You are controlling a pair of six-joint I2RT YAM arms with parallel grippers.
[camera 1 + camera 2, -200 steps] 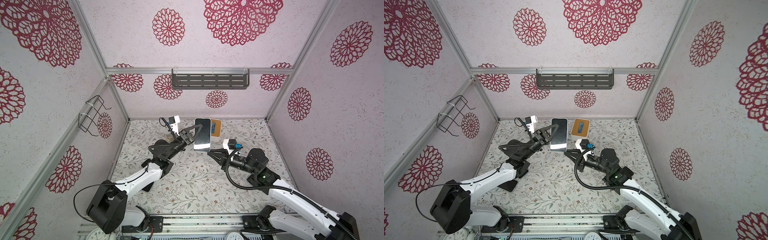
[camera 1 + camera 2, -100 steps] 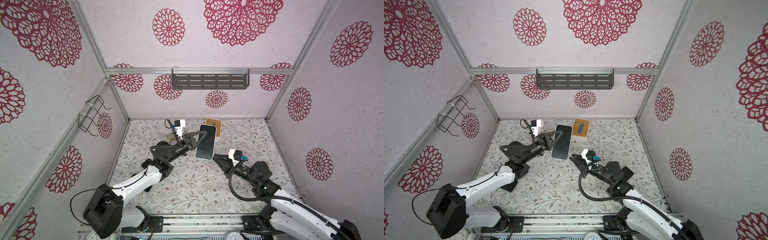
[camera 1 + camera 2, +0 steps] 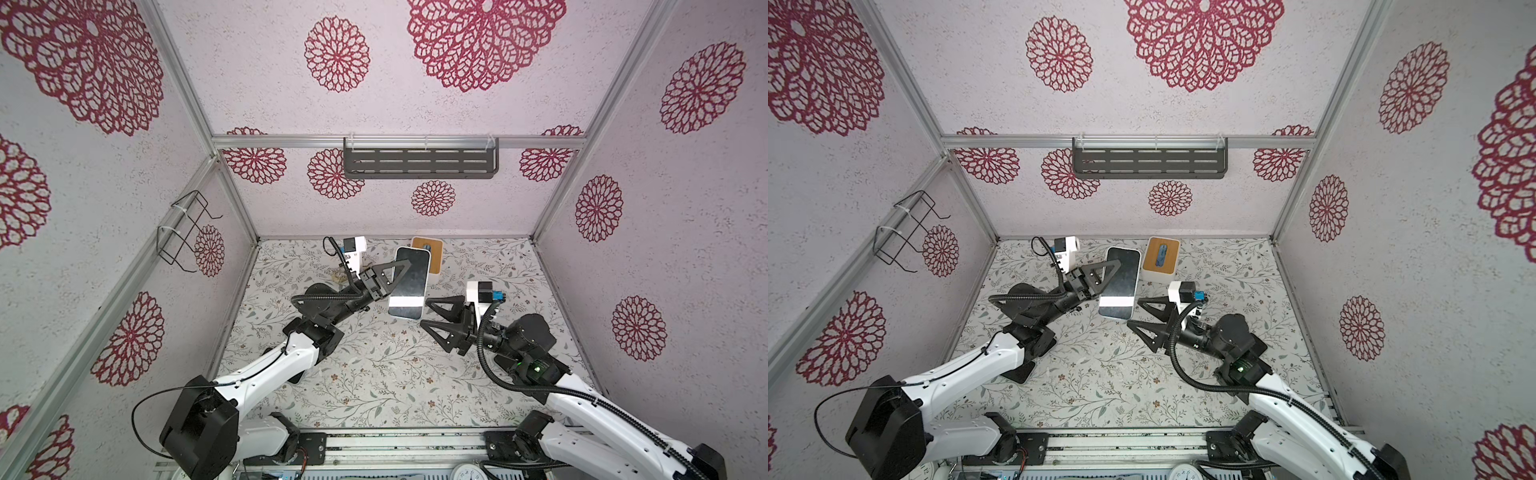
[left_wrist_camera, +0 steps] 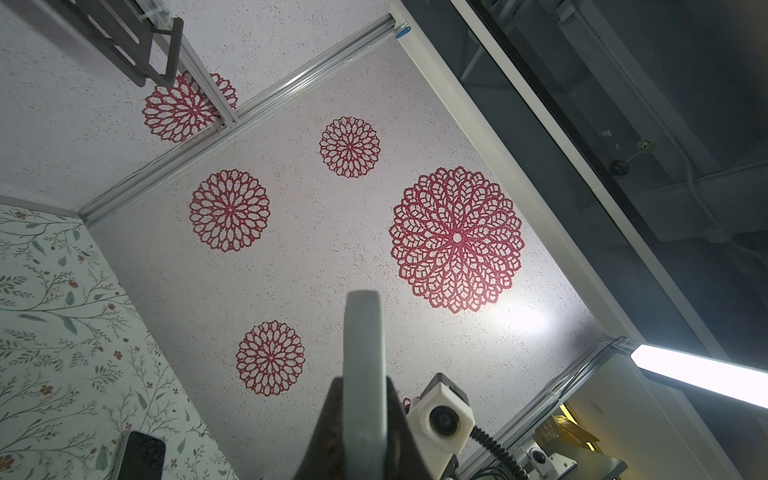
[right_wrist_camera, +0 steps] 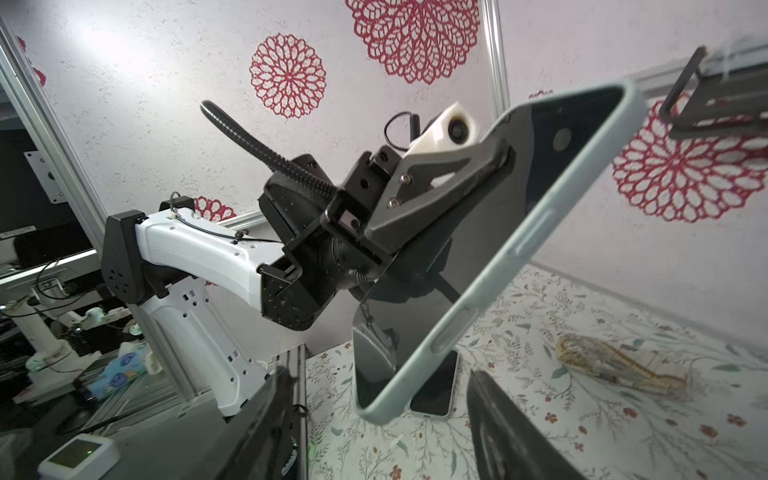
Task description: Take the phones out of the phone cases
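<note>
Aloft: phone case (image 3: 412, 293) in left claw (image 3: 400, 270)

We see pale, speckled walls (image 3: 415, 104) printed with crimson lace-like rosettes (image 3: 336, 54), and a table (image 3: 395, 374) covered in white with grey-green leafy sprigs and small red flowers. The case (image 5: 536, 232) is a pale grey-blue around the glossy black phone (image 5: 540, 158), and we find the left gripper (image 3: 400, 269) and right gripper (image 3: 427, 311) black, on arms (image 3: 270, 370) that are white with black joints. We also note a dark grey shelf (image 3: 419, 164), a black wire rack (image 3: 183, 232) and a white box (image 3: 1160, 259) with a tan top bearing a blue mark.
</note>
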